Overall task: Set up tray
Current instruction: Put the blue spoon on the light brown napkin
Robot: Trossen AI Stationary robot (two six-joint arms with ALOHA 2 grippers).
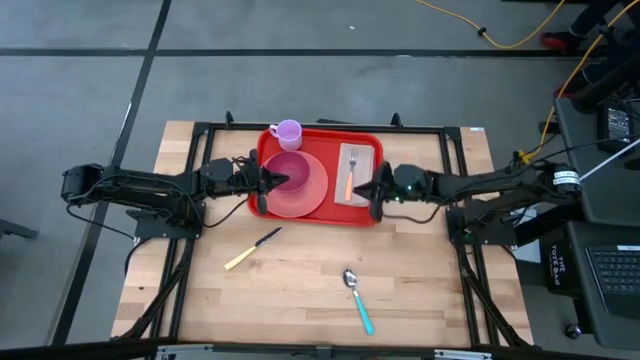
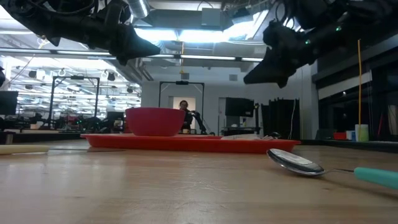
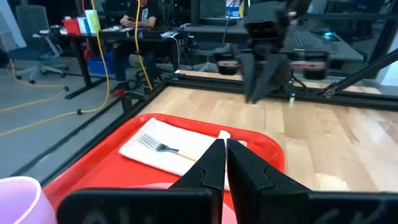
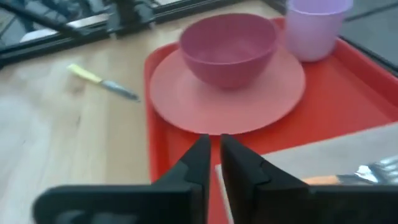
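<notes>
Both sets of jaws stand nearly together and grip nothing — the left gripper (image 1: 275, 180) has its fingers pressed shut above the bowl's left rim, and the right gripper (image 1: 375, 187) shows only a thin slit between its fingers, held above the tray's right edge.

The tray (image 1: 320, 216) lies at the middle of the table's far half, long side across. On its left half sits a salmon-pink plate (image 1: 310, 197) with a darker pink bowl (image 1: 290, 170) on it; a lilac cup (image 1: 288, 132) stands at the tray's far left corner. On the right half lies a napkin (image 1: 364, 155) with an orange-handled fork (image 1: 351, 172) on it.

Off the tray, on the bare wooden table (image 1: 440, 280) — a yellow-handled knife (image 1: 251, 249) lies near its front left corner, and a teal-handled spoon (image 1: 358, 298) lies farther forward, toward the right.
</notes>
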